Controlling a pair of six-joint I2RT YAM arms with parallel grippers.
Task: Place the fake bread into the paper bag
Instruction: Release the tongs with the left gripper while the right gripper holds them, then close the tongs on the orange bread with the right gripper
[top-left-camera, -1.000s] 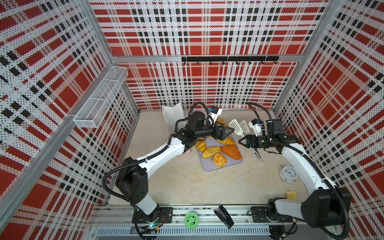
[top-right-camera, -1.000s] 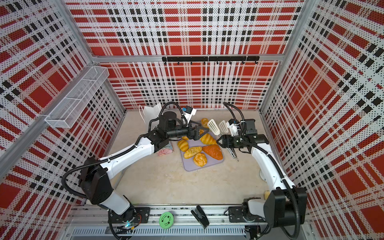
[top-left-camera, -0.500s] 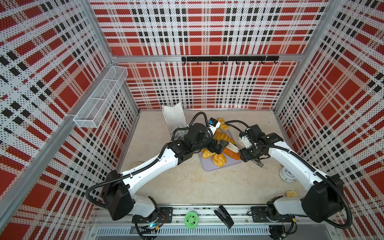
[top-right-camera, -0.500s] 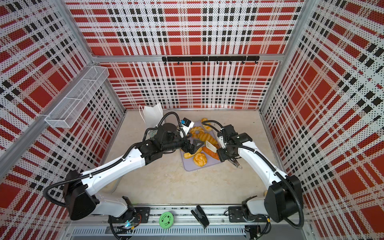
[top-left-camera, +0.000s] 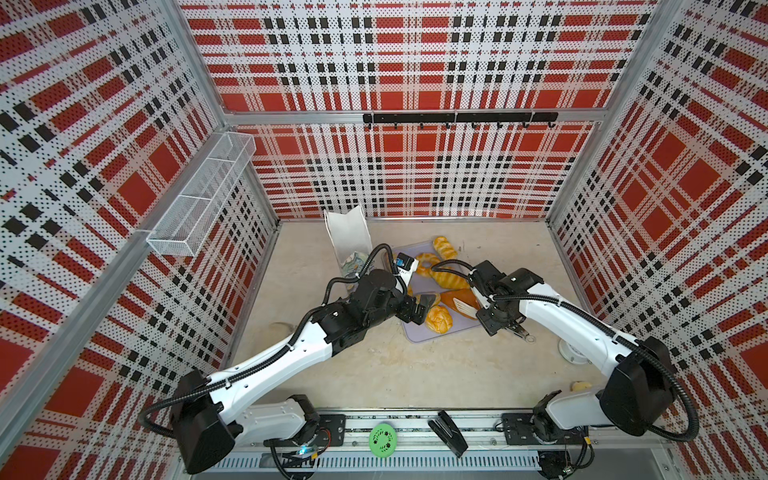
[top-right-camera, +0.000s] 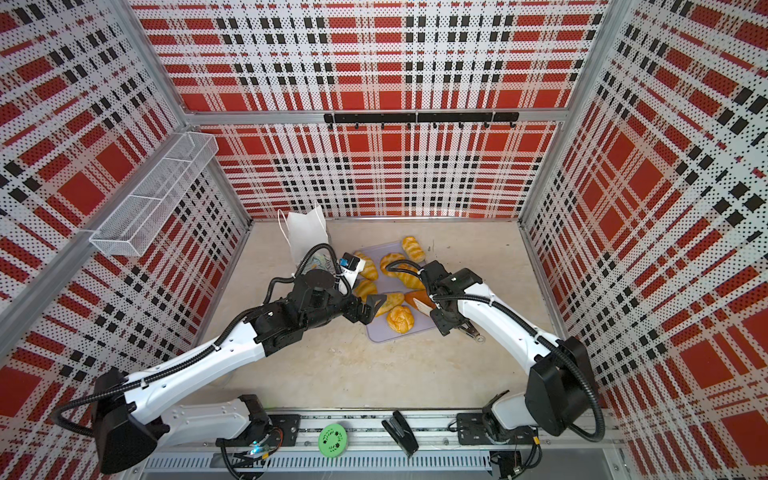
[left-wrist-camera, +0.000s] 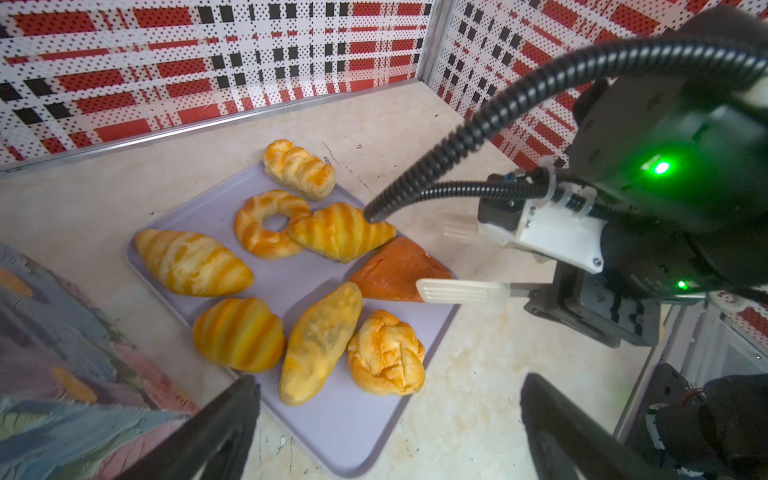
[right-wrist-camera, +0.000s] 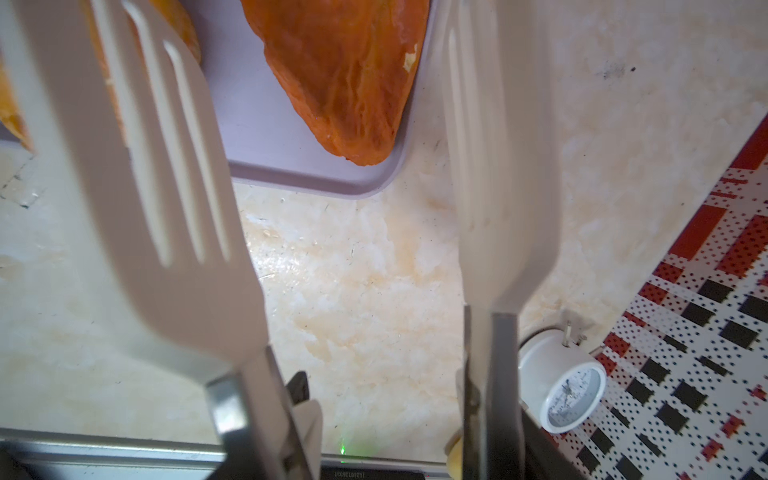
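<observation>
All eight pieces of fake bread (left-wrist-camera: 320, 340) sit on the tray (left-wrist-camera: 345, 428), centre of both top views. The paper bag (top-left-camera: 347, 232) stands upright just upper left of the tray; whether they touch, can't tell.

The left gripper (top-left-camera: 419, 309) hovers at the tray's left edge, nearest the long oval loaf but apart from it. Jaws spread wide, nothing in them.

The right gripper (top-left-camera: 496, 320) is at the tray's lower right corner, clamped on tongs (right-wrist-camera: 166, 208). The tong blades stand apart, with the brown loaf (right-wrist-camera: 345, 75) between them near the tips. In the left wrist view one blade tip overlaps the loaf's edge; contact can't be told. The bag is well apart from this gripper.
</observation>
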